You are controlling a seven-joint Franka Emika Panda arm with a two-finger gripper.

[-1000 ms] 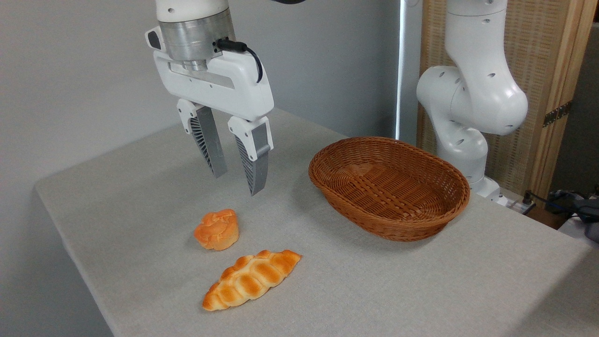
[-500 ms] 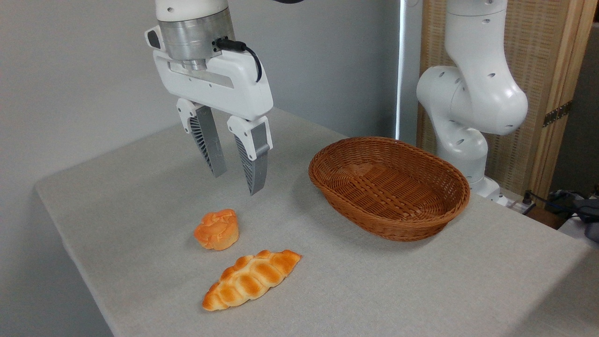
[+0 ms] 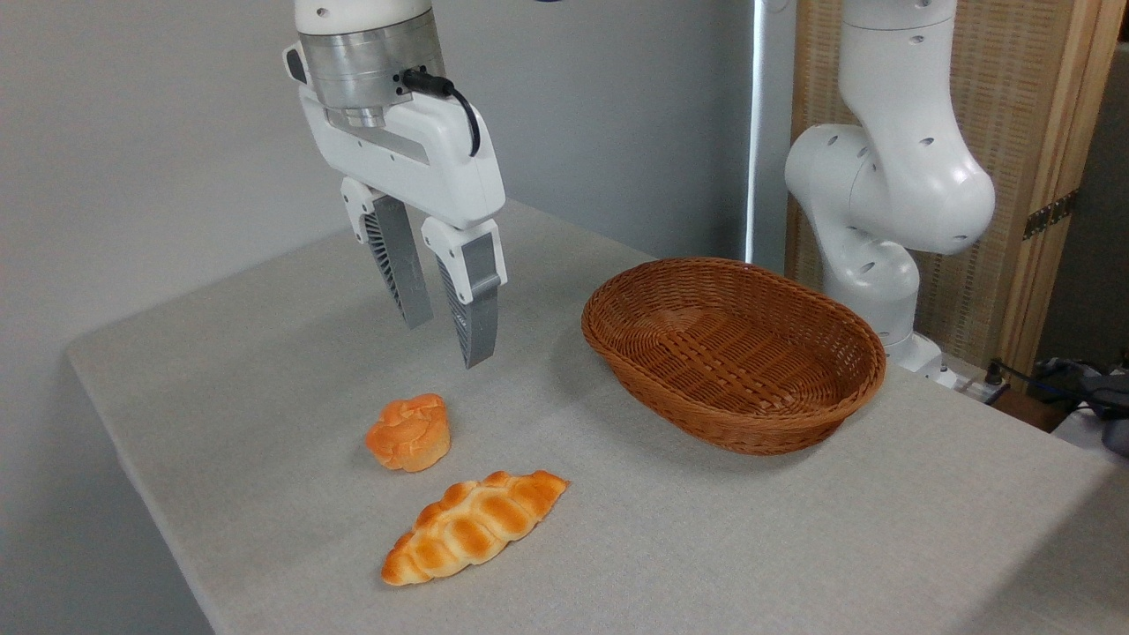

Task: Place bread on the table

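Observation:
The bread [image 3: 474,526], a long braided golden loaf with pointed ends, lies flat on the table [image 3: 750,547] near its front edge. My gripper [image 3: 448,342] hangs in the air above and behind it, fingers pointing down, open with nothing between them. It touches neither the loaf nor the cloth.
A small round orange bun [image 3: 408,432] sits on the cloth just behind the loaf, below the gripper. A brown oval wicker basket [image 3: 732,348] stands to the right, with nothing in it. The arm's white base [image 3: 882,203] rises behind the basket. The table's left edge drops off near the bun.
The gripper has turned slightly about its vertical axis. The loaf, bun and basket have not moved.

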